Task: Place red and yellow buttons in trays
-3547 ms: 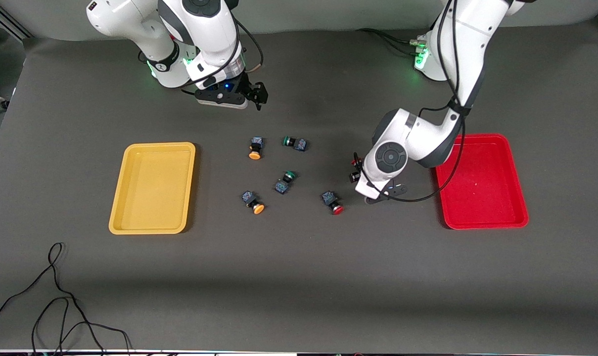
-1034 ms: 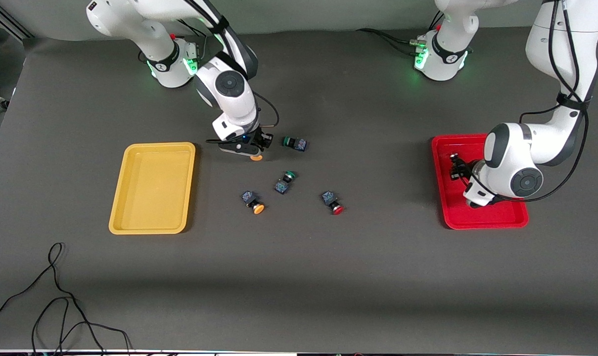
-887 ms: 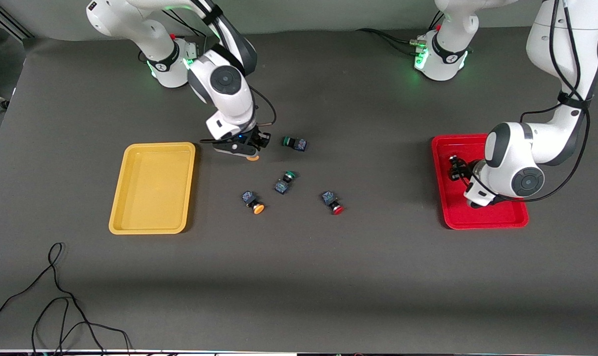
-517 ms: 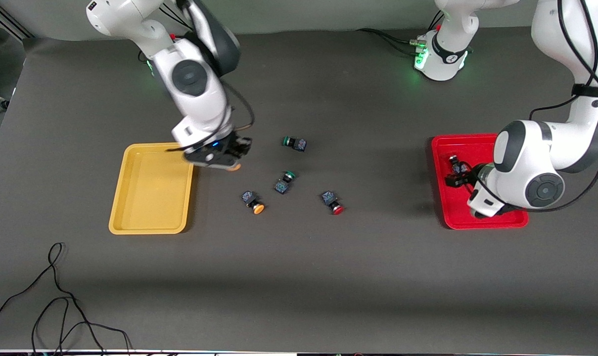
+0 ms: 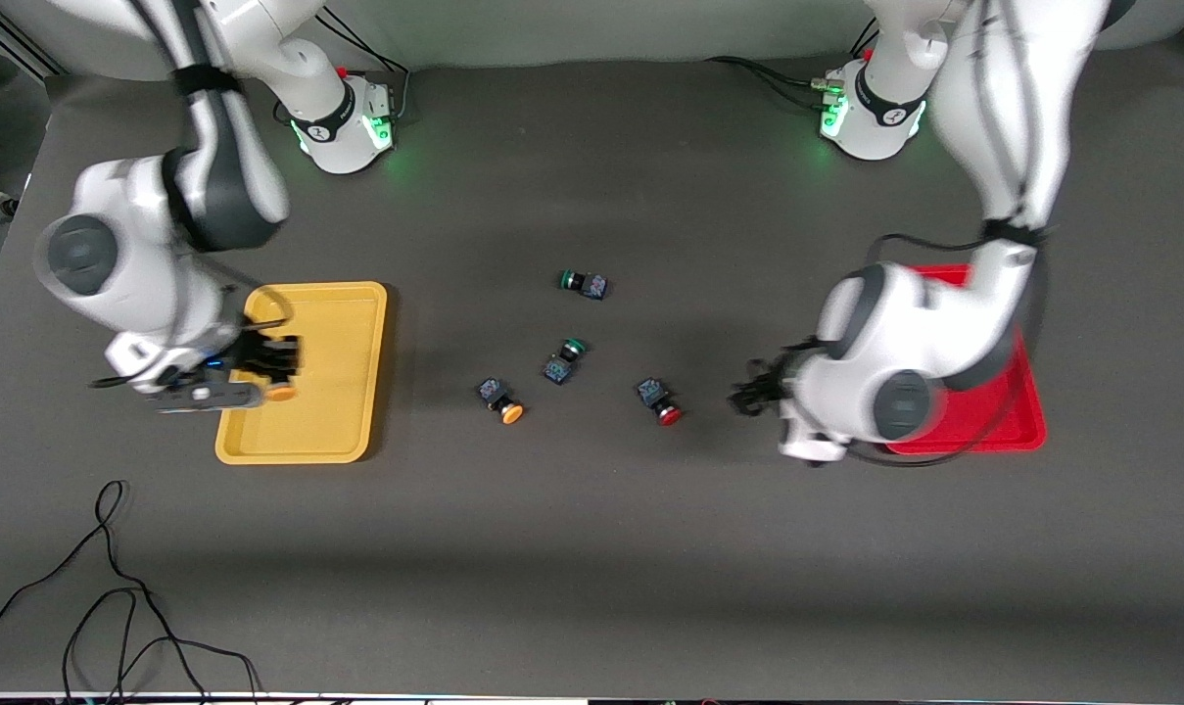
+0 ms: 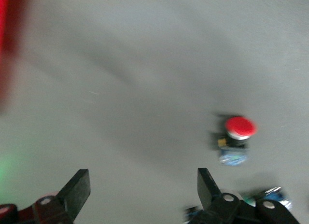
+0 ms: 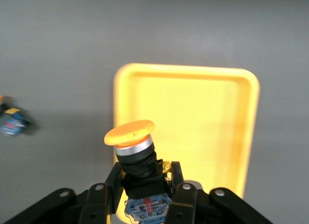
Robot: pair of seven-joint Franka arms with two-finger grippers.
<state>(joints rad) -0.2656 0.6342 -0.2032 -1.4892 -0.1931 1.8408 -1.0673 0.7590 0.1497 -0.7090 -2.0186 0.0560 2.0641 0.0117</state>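
Note:
My right gripper is shut on a yellow-capped button and holds it over the yellow tray, at the tray's rim toward the right arm's end. In the right wrist view the button stands cap-up between the fingers, with the tray below. My left gripper is open and empty over the mat, between the red tray and a red-capped button. That button lies ahead of the open left gripper. A second yellow-capped button lies mid-table. The left arm hides much of the red tray.
Two green-capped switches lie mid-table, farther from the camera than the loose buttons. A black cable loops near the table's front edge at the right arm's end.
My right gripper carried the yellow-capped button from mid-table to over the yellow tray. My left gripper left the red tray empty-handed and swung toward the red-capped button on the mat.

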